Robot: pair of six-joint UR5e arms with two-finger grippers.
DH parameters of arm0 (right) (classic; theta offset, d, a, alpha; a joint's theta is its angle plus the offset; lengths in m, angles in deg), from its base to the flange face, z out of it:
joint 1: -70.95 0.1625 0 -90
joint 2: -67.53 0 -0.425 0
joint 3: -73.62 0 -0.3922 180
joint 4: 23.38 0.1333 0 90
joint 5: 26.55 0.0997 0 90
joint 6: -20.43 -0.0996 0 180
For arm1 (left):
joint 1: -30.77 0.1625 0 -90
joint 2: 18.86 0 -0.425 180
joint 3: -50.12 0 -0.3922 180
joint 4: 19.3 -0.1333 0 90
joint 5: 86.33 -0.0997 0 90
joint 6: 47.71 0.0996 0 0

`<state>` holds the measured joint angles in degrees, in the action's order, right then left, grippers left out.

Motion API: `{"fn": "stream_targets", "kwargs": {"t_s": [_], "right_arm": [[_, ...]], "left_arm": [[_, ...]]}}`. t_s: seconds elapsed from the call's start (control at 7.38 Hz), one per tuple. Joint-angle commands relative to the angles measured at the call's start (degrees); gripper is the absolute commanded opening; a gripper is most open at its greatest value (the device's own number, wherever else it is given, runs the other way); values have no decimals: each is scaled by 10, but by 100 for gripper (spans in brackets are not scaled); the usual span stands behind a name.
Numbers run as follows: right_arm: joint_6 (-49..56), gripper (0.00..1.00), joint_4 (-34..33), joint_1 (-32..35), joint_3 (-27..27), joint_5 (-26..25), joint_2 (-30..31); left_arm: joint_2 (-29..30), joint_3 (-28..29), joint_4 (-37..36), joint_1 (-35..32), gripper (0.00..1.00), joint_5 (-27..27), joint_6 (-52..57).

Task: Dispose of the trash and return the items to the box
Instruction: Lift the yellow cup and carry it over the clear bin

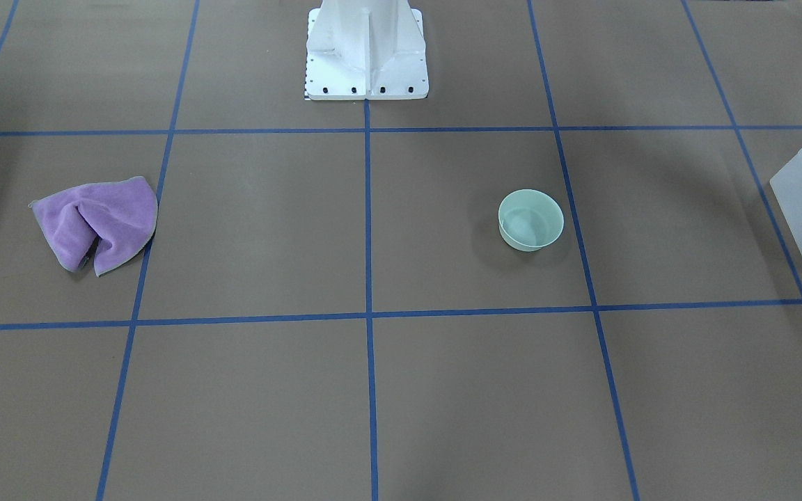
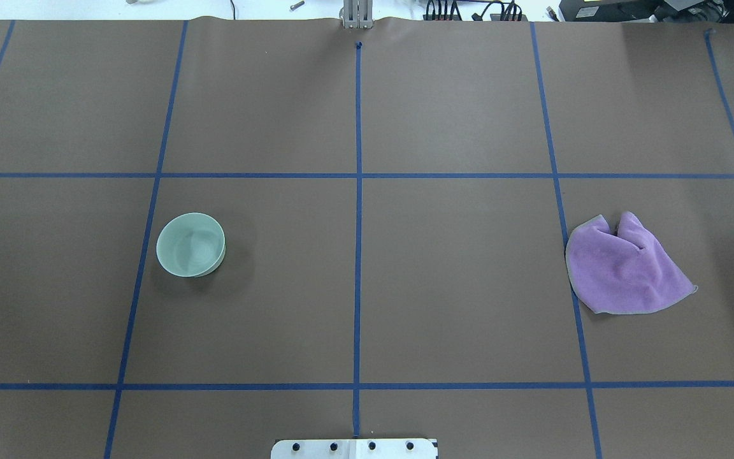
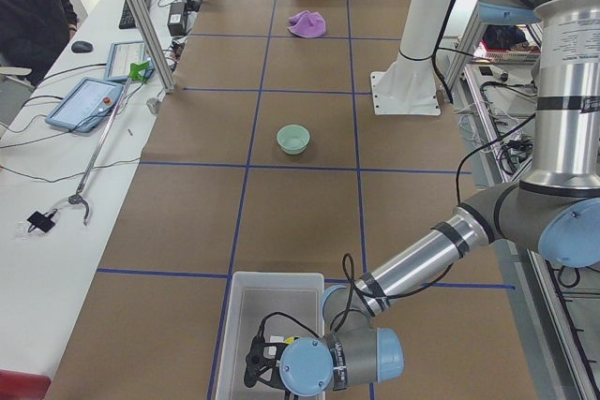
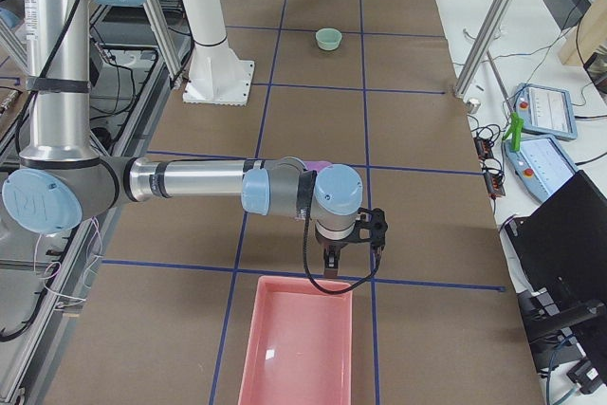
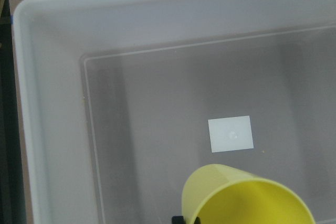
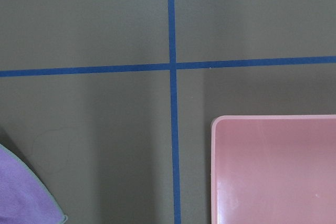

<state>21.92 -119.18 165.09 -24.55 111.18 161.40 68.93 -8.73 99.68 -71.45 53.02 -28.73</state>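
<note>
- Item: mint-green bowl (image 2: 190,245), upright, mouth up, looks empty. Loc.: left half of the counter (image 2: 456,115), mid-depth, nothing touching it.
- Handling (judgement): thin plastic, prob. light and stiff, w/ smooth walls. It may skid if nudged sideways and is unlikely to break.
- Best hold (judgement): from above, one finger inside the rim and one outside, pinching the wall. The full dia. looks wide for a straddle grip.
- Box (image 3: 239,325): frosted bin at the counter's left end, well apart from the bowl.
- Left fingers (image 3: 253,370): over the box interior, well apart from the bowl. Spread or pressed: pressed.
- Yellow cup (image 5: 247,198): the left wrist view shows it close under the camera, above the box floor. Pinched or standing loose: pinched.
- Right fingers (image 4: 328,267): at the counter's right end, above the pink tray (image 4: 299,343) at its edge, w/ the purple cloth (image 2: 622,268) near. Spread or pressed: cannot tell. The bowl is toward the opposite end from these.
- Status (judgement): the bowl is not yet in the box, and the left arm is the nearer one for it.
</note>
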Motion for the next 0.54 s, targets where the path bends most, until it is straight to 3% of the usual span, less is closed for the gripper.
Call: {"fn": "stream_targets", "kwargs": {"t_s": [0.0,0.14,0.27,0.41], "right_arm": [[0,100,0,0,0,0,0],[0,100,0,0,1,0,0],[0,100,0,-2,1,0,0],[0,100,0,-3,1,0,0]], "left_arm": [[-1,1,1,0,48,-1,0],[-1,1,2,0,61,-1,0],[0,0,2,0,65,-1,-1],[7,-8,3,0,78,-1,-1]]}}
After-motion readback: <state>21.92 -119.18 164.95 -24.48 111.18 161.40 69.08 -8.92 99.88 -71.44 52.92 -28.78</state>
